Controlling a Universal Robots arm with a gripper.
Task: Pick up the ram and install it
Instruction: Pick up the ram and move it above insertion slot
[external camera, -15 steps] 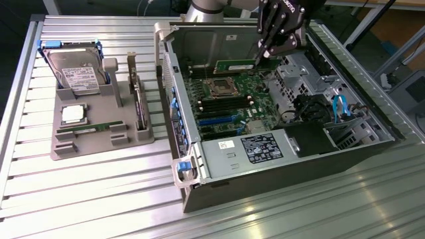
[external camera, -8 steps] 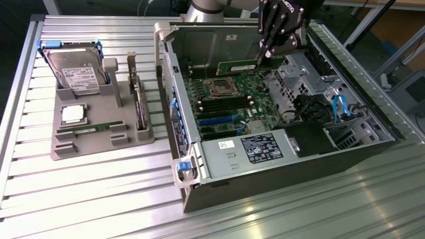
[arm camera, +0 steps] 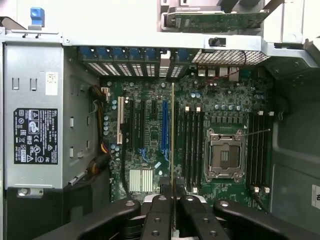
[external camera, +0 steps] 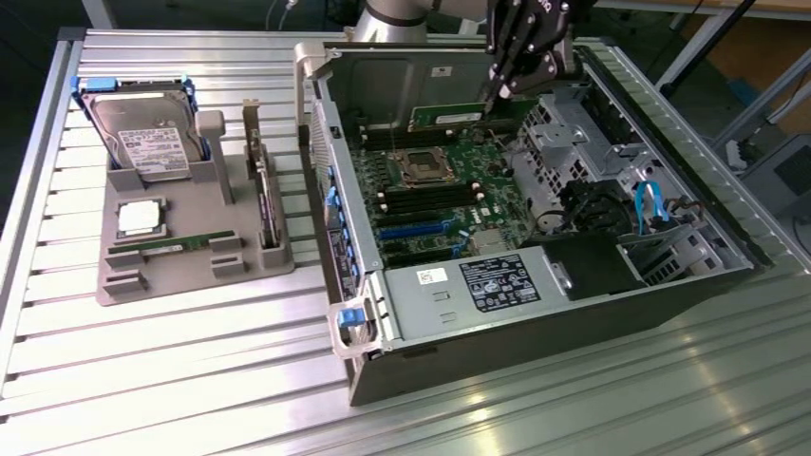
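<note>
Slatted tabletop (external camera: 190, 361), open computer case (external camera: 419, 71): gripper (external camera: 497, 93) clamps the ram (external camera: 446, 116) above the motherboard (external camera: 457, 190); tilt could jam it at the slots (arm camera: 192, 145).

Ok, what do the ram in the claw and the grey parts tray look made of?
The ram: green matte board with a pale label, likely fibreglass circuit laminate. The parts tray: uniform matte grey with shaped slots and posts, probably plastic.

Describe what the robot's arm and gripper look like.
The arm is silver-grey and cylindrical. The gripper is black, built of jointed linkage bars with small round silver pivot pins, and it tapers to narrow fingertips.
</note>
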